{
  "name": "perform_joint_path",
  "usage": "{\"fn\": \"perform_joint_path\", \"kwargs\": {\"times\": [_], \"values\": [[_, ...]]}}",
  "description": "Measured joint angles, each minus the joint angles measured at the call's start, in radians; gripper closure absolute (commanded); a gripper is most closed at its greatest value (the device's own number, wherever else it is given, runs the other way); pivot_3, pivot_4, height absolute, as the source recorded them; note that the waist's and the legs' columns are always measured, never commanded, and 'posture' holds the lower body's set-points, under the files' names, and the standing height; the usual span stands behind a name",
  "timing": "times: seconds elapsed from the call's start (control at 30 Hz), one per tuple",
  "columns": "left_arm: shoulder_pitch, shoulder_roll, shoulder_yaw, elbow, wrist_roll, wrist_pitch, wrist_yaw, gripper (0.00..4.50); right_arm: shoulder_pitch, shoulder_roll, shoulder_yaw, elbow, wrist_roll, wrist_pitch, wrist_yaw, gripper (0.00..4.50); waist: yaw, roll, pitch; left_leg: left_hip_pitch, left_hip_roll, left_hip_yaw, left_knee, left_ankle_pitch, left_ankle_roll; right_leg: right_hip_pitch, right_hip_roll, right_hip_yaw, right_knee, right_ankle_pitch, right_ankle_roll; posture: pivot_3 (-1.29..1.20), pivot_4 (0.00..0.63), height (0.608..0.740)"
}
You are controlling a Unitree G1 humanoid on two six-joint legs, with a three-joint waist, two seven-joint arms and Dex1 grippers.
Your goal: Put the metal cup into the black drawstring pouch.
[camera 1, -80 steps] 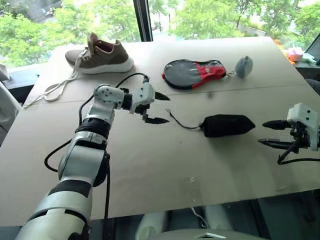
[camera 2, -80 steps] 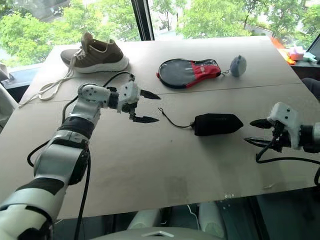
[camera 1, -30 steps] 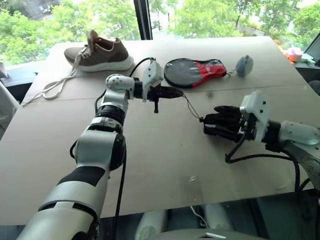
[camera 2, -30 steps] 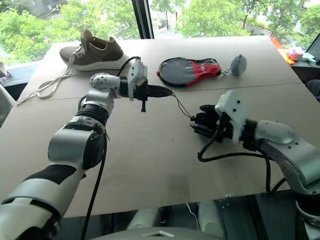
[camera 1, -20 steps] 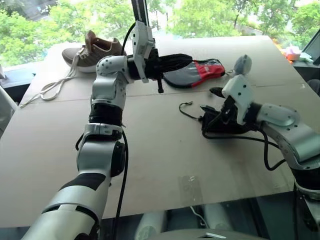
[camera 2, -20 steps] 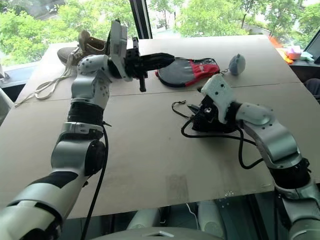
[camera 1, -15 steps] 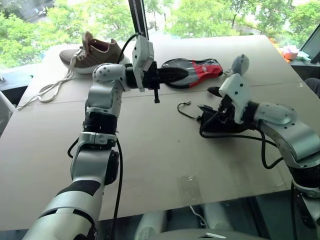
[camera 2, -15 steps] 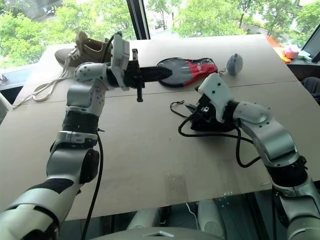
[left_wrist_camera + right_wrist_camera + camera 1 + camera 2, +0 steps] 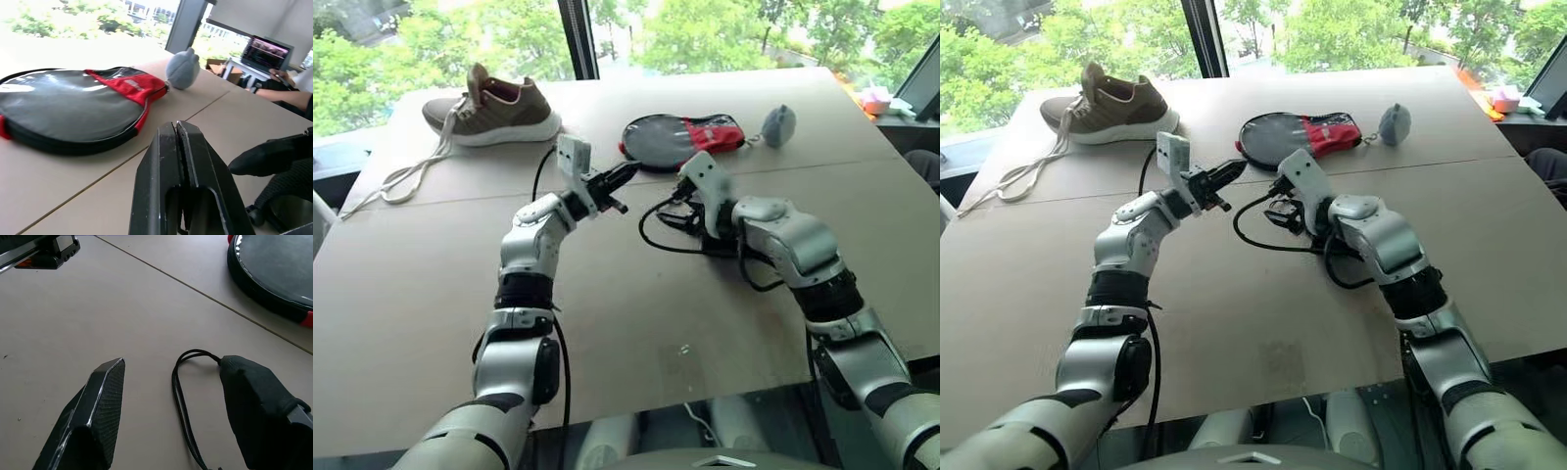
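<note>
The black drawstring pouch (image 9: 719,241) lies mid-table, mostly hidden under my right wrist. Its thin black cord (image 9: 180,396) loops on the table left of it. My right gripper (image 9: 175,366) is open low over the table, one finger inside the pouch and the other clear of it, gripping nothing. My left gripper (image 9: 619,179) hovers just left of the right one, shut and empty, pointing toward the racket case. Its closed fingers (image 9: 178,147) fill the left wrist view. The metal cup is out of view.
A black-grey-red racket case (image 9: 677,138) and a grey fuzzy ball (image 9: 777,125) lie at the back. A brown shoe (image 9: 492,106) with long laces sits back left. A person's arm (image 9: 288,93) and a laptop (image 9: 266,50) are beyond the table's right side.
My left gripper has closed and now hovers above the table. My right gripper has slid left from the table's right side to the pouch.
</note>
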Motion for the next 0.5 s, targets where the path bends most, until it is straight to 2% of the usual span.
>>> {"fn": "perform_joint_path", "kwargs": {"times": [0.13, 0.37, 0.47, 0.5], "values": [[0.069, -0.007, 0.088, -0.146, -0.028, 0.01, 0.183, 4.44, -0.047, 0.072, 0.012, 0.196, -0.04, -0.004, -0.014, 1.36, -0.004, 0.0, -0.001, 0.0, -0.001, 0.0, 0.0, 0.0, 0.0, 0.0, -0.001, 0.0, -0.002, 0.0, 0.0, 0.0, 0.15, 0.74], [0.177, 0.016, 0.127, -0.251, -0.04, 0.031, 0.279, 4.44, -0.083, 0.132, -0.001, 0.322, -0.091, -0.022, -0.042, 1.36, -0.011, 0.0, -0.006, 0.003, -0.001, 0.001, 0.0, 0.0, -0.001, 0.0, -0.001, 0.0, 0.002, 0.0, 0.0, 0.0, 0.15, 0.74], [0.198, 0.017, 0.121, -0.291, -0.048, 0.038, 0.293, 4.44, -0.104, 0.181, -0.039, 0.423, -0.105, -0.1, -0.07, 1.36, -0.01, -0.002, -0.008, 0.008, -0.001, 0.003, 0.0, 0.001, -0.002, 0.003, -0.001, 0.002, 0.007, 0.0, -0.001, 0.0, 0.15, 0.74], [0.202, 0.017, 0.118, -0.299, -0.049, 0.039, 0.297, 4.49, -0.107, 0.199, -0.05, 0.45, -0.106, -0.124, -0.07, 1.62, -0.011, -0.002, -0.008, 0.012, -0.001, 0.004, -0.001, 0.001, -0.002, 0.005, 0.0, 0.004, 0.007, 0.0, -0.001, 0.0, 0.15, 0.74]]}}
